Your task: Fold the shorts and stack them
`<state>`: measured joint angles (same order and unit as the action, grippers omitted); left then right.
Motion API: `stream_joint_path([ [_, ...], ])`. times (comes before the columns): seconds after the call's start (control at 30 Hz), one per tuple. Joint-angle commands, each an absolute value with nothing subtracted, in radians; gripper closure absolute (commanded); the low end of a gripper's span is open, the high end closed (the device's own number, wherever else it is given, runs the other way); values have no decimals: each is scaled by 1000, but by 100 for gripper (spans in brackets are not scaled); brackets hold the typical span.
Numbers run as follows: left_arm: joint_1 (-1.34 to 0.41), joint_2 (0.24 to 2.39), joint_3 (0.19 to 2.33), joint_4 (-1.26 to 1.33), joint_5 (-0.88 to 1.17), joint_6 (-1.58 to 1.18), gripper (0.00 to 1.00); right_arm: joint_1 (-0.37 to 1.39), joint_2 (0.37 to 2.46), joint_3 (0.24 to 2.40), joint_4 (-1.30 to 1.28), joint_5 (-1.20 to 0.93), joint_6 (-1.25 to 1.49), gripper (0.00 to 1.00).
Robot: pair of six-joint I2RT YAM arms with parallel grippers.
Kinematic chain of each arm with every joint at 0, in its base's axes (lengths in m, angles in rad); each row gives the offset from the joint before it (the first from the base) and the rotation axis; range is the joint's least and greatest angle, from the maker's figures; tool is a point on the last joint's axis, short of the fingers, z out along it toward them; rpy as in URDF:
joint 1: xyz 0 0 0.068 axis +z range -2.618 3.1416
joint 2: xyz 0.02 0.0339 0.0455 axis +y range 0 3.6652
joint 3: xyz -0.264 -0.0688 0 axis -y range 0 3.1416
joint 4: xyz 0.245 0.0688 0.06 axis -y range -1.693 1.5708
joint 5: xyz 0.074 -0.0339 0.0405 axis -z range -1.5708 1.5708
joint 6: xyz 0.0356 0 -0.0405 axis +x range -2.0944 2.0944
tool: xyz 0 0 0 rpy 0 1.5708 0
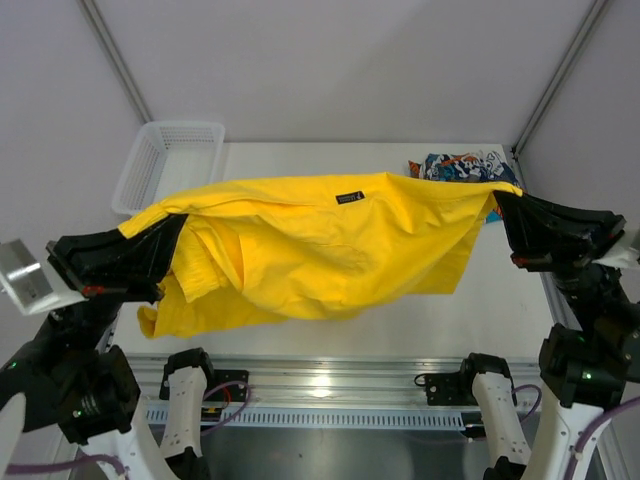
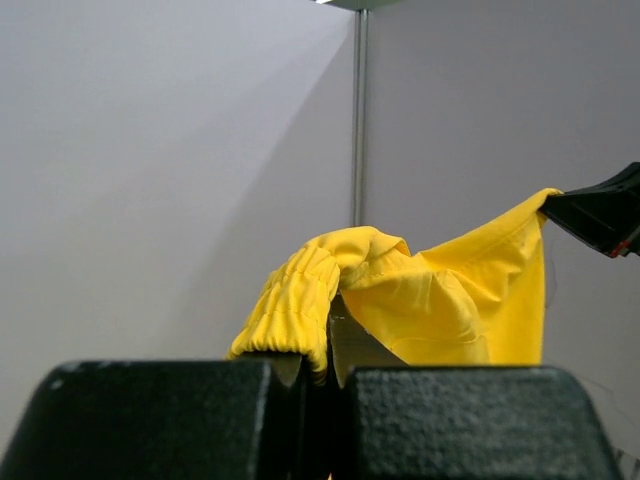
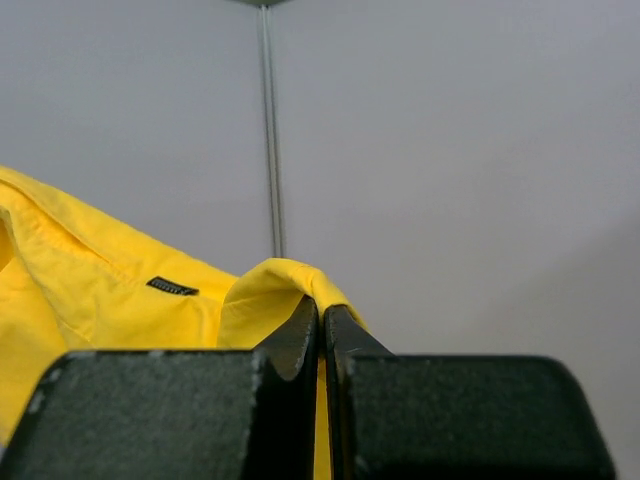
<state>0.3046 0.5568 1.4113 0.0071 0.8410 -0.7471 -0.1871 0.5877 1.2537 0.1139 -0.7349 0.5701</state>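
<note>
The yellow shorts point(image 1: 320, 245) hang stretched in the air above the table between both arms. My left gripper point(image 1: 172, 222) is shut on their left end, where the gathered waistband point(image 2: 290, 305) bunches over the fingers. My right gripper point(image 1: 505, 200) is shut on the right corner, and the cloth point(image 3: 285, 285) drapes over its closed fingertips. A small black label point(image 1: 349, 197) shows on the upper edge. The printed shorts point(image 1: 462, 166) lie crumpled on the table at the back right, partly hidden behind the yellow cloth.
A white mesh basket point(image 1: 170, 160) stands at the back left of the table point(image 1: 500, 300). Grey walls and frame posts enclose the back and sides. The metal rail with both arm bases runs along the near edge.
</note>
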Motion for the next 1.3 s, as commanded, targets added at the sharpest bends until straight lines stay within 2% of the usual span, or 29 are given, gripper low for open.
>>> stream_joint_path([
  [0.0,316,569,1587,-139,753,-689,100,-140,597,1373,-46,-590,460,100],
  [0.13,316,638,1718,-232,759,-692,100,-104,667,1570,-230,-558,400,100],
  [0.3,310,702,1773,-253,719,-696,100,-77,715,1649,-262,-502,393,100],
  [0.4,308,805,1769,-267,750,-718,100,-48,831,1680,-319,-491,396,100],
  [0.5,310,886,1689,-221,813,-762,100,-43,945,1661,-281,-529,432,100],
  [0.6,314,963,1651,-277,752,-761,100,-80,1064,1649,-223,-610,486,100],
  [0.77,322,1077,1677,-287,765,-842,100,-202,1175,1600,87,-802,839,100],
  [0.97,322,1023,1815,-212,801,-848,100,-215,1118,1709,96,-793,785,100],
  [1.27,322,779,1770,-195,762,-802,100,-212,809,1632,78,-765,655,100],
])
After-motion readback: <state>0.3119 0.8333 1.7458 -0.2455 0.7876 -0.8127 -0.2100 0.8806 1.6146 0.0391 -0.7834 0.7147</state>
